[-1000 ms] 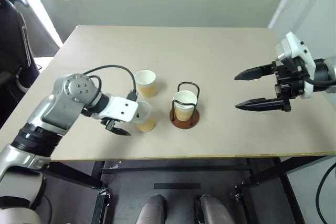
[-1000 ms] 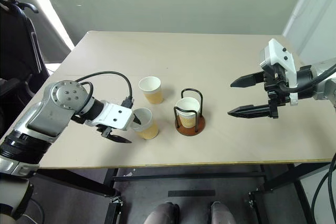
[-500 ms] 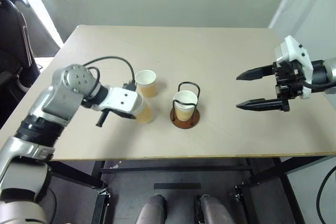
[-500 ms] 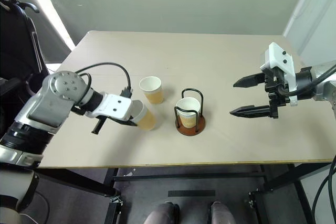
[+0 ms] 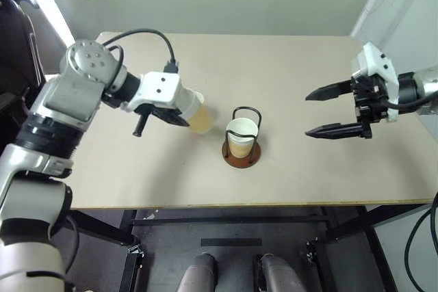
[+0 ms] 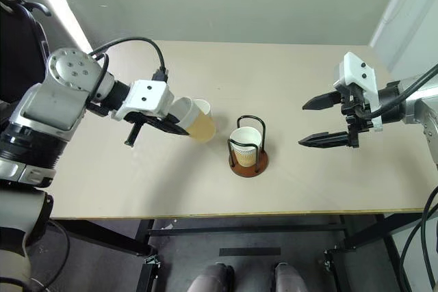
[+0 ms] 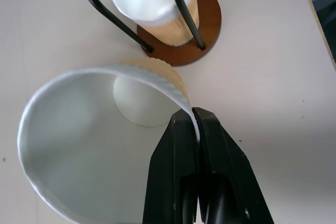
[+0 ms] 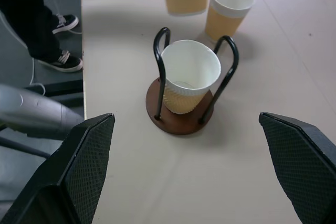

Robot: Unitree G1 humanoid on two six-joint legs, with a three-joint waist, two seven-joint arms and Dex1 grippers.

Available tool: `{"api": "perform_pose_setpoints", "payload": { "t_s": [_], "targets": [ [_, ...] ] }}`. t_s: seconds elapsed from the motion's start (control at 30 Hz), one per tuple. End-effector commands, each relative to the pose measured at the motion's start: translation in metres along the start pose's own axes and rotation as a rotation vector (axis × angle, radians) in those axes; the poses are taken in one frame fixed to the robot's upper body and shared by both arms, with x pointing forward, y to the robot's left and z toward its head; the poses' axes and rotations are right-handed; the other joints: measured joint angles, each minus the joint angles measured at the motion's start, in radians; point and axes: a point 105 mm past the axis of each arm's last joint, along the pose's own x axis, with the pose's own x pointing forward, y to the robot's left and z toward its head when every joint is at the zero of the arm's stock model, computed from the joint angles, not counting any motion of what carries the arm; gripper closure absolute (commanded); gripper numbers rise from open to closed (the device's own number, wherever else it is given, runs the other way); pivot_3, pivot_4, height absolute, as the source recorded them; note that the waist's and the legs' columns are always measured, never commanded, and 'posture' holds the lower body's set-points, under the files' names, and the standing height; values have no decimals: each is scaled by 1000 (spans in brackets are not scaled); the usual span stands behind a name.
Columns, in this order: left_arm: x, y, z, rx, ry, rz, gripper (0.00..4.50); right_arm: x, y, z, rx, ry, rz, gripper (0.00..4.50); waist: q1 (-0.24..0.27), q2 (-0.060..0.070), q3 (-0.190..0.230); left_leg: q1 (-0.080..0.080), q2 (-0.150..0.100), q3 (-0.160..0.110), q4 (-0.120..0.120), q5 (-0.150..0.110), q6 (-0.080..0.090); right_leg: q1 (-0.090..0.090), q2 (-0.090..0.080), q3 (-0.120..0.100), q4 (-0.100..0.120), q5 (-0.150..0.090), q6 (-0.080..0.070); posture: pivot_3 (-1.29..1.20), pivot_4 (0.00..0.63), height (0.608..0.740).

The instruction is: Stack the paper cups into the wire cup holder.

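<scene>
The left hand (image 7: 197,129) is clamped on the thin white rim of a tapered ribbed paper cup (image 6: 195,125), above the smooth beige tabletop (image 5: 308,73). A second cup (image 8: 189,80) sits in the black wire cup holder (image 5: 241,150) with its round brown base, a third cup (image 8: 229,8) stands behind, and the right hand (image 5: 318,112) is wide apart, empty.

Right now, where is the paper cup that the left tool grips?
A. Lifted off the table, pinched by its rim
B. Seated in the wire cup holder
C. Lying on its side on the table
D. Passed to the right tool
A: the left tool pinches the lifted paper cup by its rim, beside the wire cup holder, which has one cup in it.
</scene>
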Motion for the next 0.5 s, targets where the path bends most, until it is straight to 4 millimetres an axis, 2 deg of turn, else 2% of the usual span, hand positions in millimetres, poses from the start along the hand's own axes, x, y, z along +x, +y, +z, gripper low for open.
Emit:
{"api": "perform_pose_setpoints", "payload": {
  "t_s": [0.03, 0.37, 0.5],
  "targets": [
    [-15, 11, 25, 28, -55, -6, 4478, 0, -2, 14, -111, -2, -18, 0, 1, 0, 0, 0, 0, 0, 0, 0, 0, 0, 0, 0, 0, 0, 0, 0, 150, 740],
    [-16, 23, 44, 60, -108, -29, 4478, 16, -4, 20, -153, -29, -52, 0, 2, 0, 0, -6, 0, 0, 5, -1, 2, -3, 0, -1, 0, 2, 4, 0, 150, 740],
    [-12, 25, 55, 65, -152, -52, 4478, 16, -3, 20, -159, -28, -70, 0, 2, 0, 0, -8, 0, 0, 7, -2, 4, -3, 0, -1, -1, 3, 5, 0, 150, 740]
  ]
}}
